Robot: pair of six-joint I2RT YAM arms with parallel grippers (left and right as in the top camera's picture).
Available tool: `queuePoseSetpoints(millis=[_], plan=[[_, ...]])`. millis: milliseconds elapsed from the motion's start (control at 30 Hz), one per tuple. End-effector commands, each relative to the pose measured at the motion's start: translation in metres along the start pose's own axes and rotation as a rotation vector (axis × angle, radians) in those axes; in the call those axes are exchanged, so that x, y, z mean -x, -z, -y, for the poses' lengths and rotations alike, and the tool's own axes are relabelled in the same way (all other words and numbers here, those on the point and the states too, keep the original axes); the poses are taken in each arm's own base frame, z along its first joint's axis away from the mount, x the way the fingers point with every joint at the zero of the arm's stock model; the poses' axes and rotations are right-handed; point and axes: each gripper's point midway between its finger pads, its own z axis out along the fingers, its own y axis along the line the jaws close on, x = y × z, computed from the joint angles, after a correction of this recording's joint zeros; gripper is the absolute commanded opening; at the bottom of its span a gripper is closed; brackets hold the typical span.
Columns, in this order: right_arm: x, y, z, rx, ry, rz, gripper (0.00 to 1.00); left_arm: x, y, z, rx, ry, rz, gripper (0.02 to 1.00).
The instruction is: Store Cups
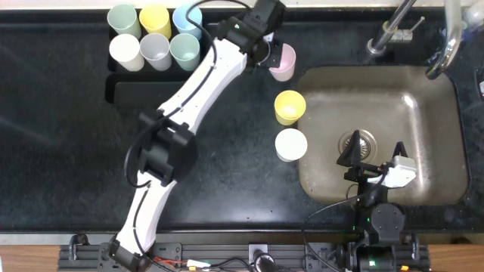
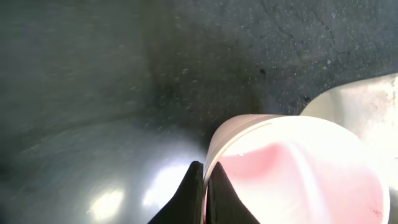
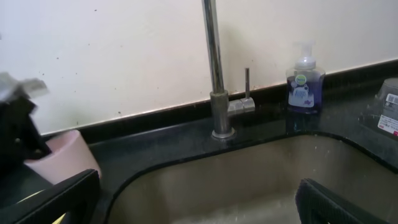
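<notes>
1. The left wrist view shows the left gripper (image 2: 205,168) pinched shut on the rim of the pink plastic cup (image 2: 298,177), with one finger inside the wall and one outside.
2. The top view places that cup just off the far left corner of the steel sink (image 1: 423,121). I cannot tell whether it rests on the dark speckled tabletop (image 1: 60,151).
3. The right wrist view shows the right gripper (image 3: 196,186) with its fingers spread wide, above the sink. The pink cup, slightly tilted, is beyond the sink's rim.
4. That view also shows a chrome tap (image 3: 214,74) and a blue soap bottle (image 3: 305,84) behind the sink.
5. A yellow plastic cup (image 1: 290,106) and a white plastic cup (image 1: 291,144) stand upright along the sink's left rim, nearer the arm bases than the pink one.
6. Well left of the sink, a black tray (image 1: 144,91) holds six pastel cups (image 1: 156,50) in two rows.
</notes>
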Motion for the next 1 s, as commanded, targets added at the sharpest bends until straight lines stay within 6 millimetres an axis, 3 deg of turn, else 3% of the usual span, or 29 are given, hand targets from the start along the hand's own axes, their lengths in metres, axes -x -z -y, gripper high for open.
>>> queuePoseSetpoints(millis=[33, 133, 233, 467, 700, 1000], plan=[[-0.002, 0.0, 0.002, -0.003, 0.006, 0.004, 0.998, 0.038, 0.103, -0.044, 0.007, 0.15, 0.119, 0.036], [-0.002, 0.0, 0.002, -0.003, 0.006, 0.004, 0.996, 0.025, 0.135, -0.094, 0.073, 0.296, 0.066, 0.036], [-0.002, 0.0, 0.002, -0.003, 0.007, 0.004, 0.998, 0.008, 0.154, -0.135, 0.135, 0.379, 0.011, 0.036], [-0.002, 0.0, 0.002, -0.004, 0.006, 0.005, 0.998, -0.032, 0.163, -0.219, 0.226, 0.605, -0.002, 0.036], [-0.002, 0.0, 0.002, -0.003, 0.006, 0.004, 0.996, -0.077, 0.167, -0.266, 0.287, 0.72, -0.03, 0.036], [-0.002, 0.0, 0.002, -0.003, 0.006, 0.004, 0.998, -0.087, 0.19, -0.31, 0.381, 0.803, 0.004, 0.038]])
